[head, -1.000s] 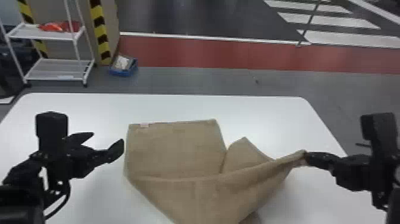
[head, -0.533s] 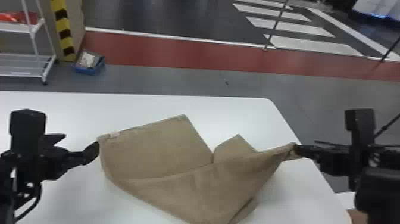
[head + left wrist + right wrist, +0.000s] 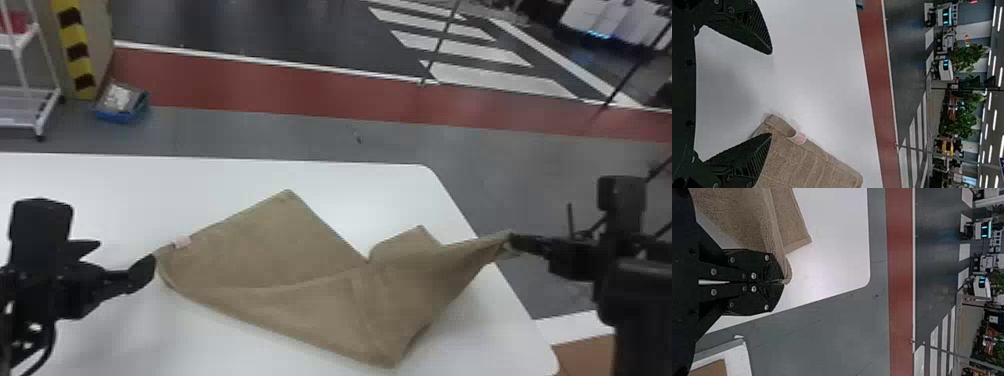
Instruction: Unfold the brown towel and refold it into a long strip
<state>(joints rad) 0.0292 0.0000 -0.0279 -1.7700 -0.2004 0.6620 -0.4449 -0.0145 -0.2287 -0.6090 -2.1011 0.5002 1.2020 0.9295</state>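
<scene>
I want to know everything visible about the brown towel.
The brown towel is rough-textured cloth with a small pale tag near one corner. It lies skewed and partly folded on the white table, one end raised and pinched in the right gripper. The open left gripper is near the tagged end; contact is unclear.

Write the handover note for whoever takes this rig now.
Left gripper: open, holding nothing, at the towel's corner near the small tag.
Right gripper: shut on the towel's far right end.
Brown towel: skewed, partly overlapping itself on the white table.
Done: towel partly unfolded, one end gripped.
To do: finish unfolding, then refold into a long strip.
</scene>
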